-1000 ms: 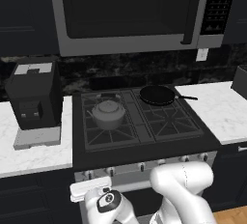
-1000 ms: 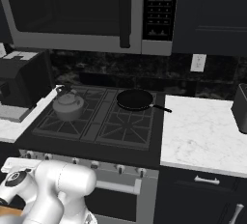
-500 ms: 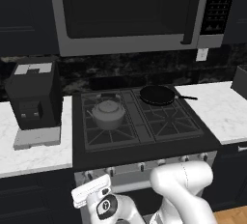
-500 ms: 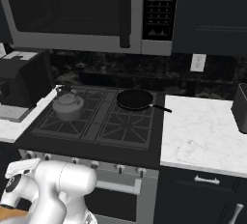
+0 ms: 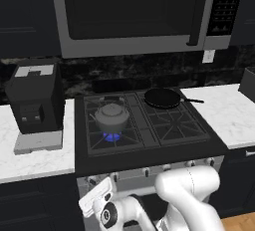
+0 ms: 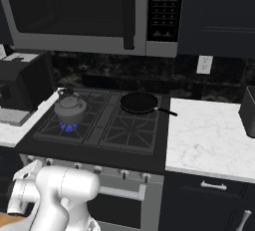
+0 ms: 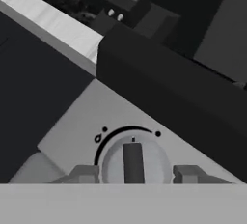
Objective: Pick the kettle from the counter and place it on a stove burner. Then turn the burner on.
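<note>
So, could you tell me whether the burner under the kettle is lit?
On: a blue flame shows beneath the kettle.

The kettle [image 5: 112, 116] sits on the stove burner [image 5: 112, 136], apparently lit blue.

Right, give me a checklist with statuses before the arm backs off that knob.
1. Kettle upright on a stove burner: ok.
2. Flame lit: ok, blue flame beneath the kettle.
3. Lit burner is the kettle's, not the frying pan's: ok.
4. Gripper straddling the knob: ok, a finger on each side.
5. Fingers released from the knob: cannot tell, contact is unclear.
6. Counter beside the stove free of obstacles in the retreat path: cannot tell.
</note>
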You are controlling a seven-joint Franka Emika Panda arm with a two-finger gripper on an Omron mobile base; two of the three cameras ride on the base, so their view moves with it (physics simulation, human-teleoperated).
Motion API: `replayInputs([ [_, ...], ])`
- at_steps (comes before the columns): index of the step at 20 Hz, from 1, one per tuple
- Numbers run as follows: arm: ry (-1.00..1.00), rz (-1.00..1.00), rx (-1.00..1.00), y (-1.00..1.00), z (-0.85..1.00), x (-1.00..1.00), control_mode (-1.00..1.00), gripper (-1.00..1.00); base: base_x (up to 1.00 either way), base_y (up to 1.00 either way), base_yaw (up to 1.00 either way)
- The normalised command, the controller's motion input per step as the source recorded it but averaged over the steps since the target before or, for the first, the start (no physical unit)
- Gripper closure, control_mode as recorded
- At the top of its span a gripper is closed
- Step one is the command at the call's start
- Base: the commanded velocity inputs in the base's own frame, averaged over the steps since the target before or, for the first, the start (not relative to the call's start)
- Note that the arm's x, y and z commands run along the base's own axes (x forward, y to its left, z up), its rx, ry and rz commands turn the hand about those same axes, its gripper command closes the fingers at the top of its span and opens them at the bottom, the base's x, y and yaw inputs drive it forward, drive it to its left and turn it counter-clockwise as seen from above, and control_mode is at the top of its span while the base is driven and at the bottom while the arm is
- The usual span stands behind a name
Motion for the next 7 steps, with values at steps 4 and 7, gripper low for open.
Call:
replayInputs([
  [4,0.00,0.00,0.00,0.00,0.00,0.00,-1.00,1.00,0.00,0.00,0.00],
  [7,0.00,0.00,0.00,0.00,0.00,0.00,-1.00,1.00,0.00,0.00,0.00],
])
